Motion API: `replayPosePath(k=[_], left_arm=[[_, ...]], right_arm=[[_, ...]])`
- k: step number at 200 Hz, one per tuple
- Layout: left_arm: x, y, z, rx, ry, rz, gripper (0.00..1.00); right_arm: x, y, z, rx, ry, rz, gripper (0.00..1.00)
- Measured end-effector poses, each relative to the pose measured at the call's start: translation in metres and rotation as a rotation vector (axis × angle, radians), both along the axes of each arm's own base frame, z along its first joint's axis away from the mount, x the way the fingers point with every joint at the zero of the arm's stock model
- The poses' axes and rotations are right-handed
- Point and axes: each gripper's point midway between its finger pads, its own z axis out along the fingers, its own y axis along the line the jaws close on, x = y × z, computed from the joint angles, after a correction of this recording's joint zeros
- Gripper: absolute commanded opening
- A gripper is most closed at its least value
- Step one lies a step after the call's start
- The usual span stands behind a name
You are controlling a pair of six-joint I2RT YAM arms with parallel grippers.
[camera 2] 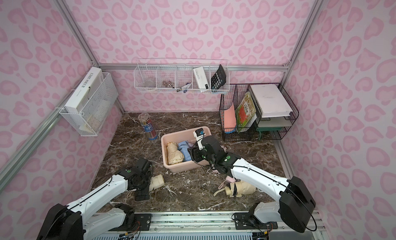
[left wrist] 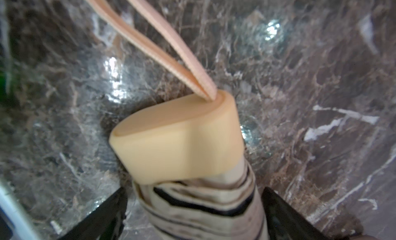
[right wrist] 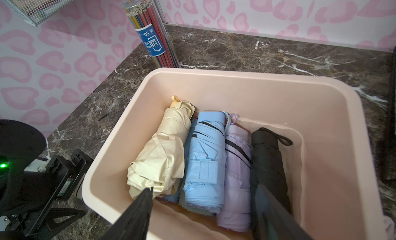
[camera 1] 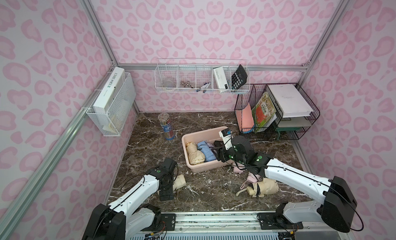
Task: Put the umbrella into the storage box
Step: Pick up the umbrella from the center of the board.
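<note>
While your left gripper [left wrist: 194, 191] straddles the cream umbrella [left wrist: 203, 217], jaws wide, handle [left wrist: 177, 142] pointing left, right gripper [right wrist: 204, 188] parted over storage box [right wrist: 235, 78].

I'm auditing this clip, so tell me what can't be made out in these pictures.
- Pale pink folded umbrella: mostly hidden under the right arm in both top views.
- Cream striped folded umbrella: canopy blurred and cut off by the left wrist view's edge.
- Small brownish items in the white wire basket: too small to identify.
</note>
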Motion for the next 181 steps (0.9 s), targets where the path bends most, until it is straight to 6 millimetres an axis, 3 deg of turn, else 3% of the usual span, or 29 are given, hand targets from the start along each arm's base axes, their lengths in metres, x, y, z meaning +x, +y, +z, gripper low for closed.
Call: replayPosePath(k=[97, 181], left_arm=[[-0.016, -0.001, -0.012, -0.005, 0.131, 0.002, 0.68], [-0.012, -0.002, -0.010, 0.005, 0.134, -0.011, 0.45]], right_arm=[[0.009, -0.007, 0.017, 0.003, -0.038, -0.081, 0.68], [0.007, -0.015, 0.017, 0.008, -0.053, -0.098, 0.68]])
